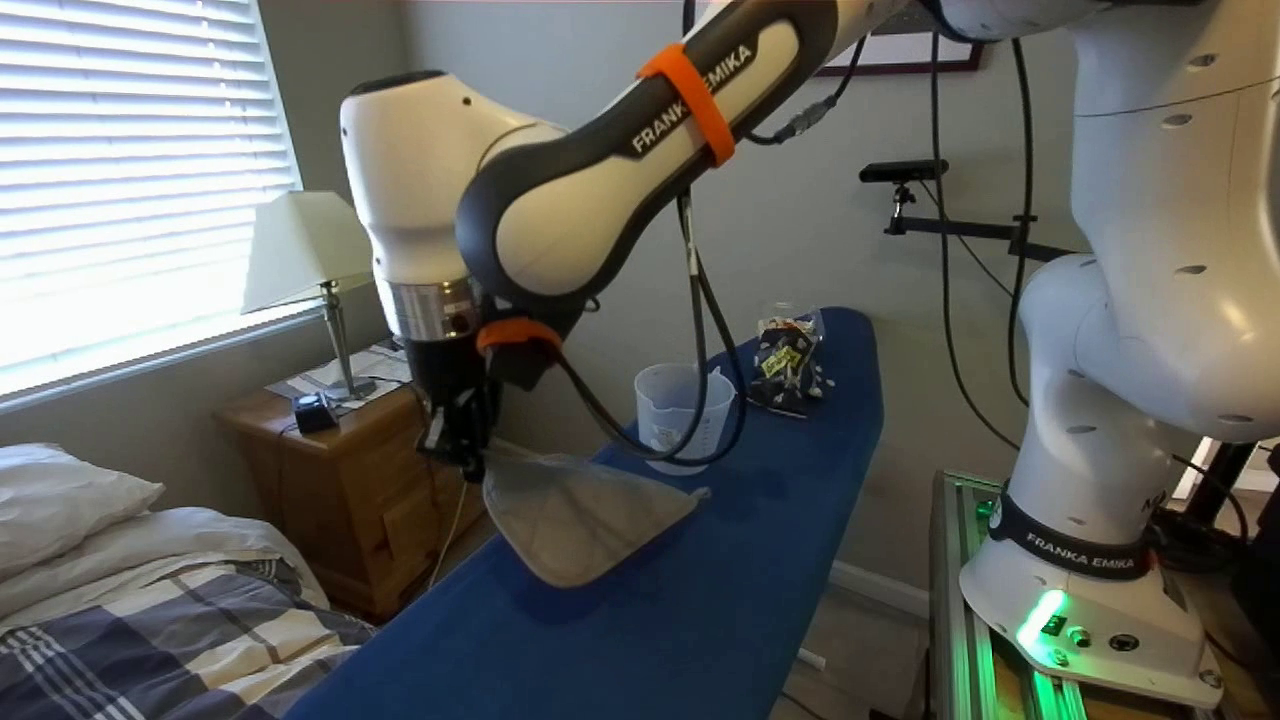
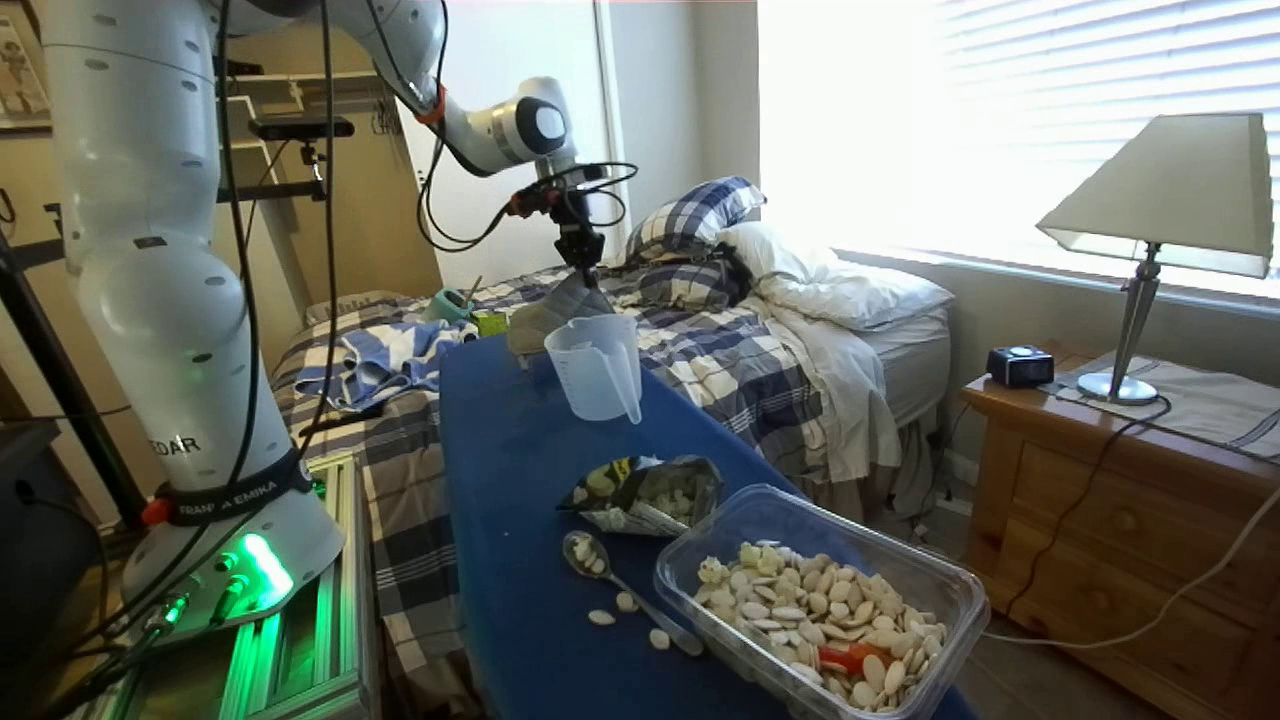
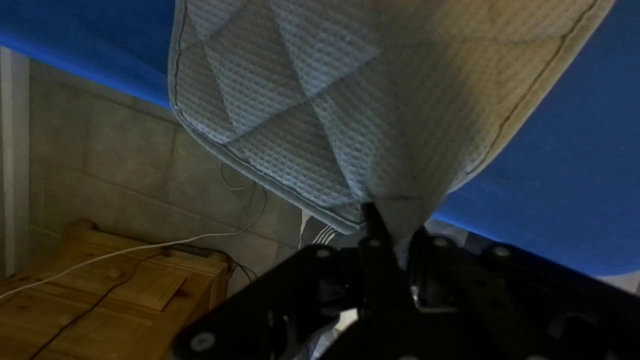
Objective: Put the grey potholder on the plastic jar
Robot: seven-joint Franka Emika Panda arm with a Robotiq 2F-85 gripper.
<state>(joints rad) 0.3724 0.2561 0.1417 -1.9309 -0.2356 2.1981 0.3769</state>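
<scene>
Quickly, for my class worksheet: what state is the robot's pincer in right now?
Pincer: closed, holding the grey potholder by one corner.

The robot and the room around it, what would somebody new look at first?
Probably the big white robot arm, stretched over the blue board, with a green light on its base. Next, the tool, which pinches a grey potholder by one corner near the board's edge. In an exterior view, a clear tub of seeds also stands out, at the bottom right.
</scene>
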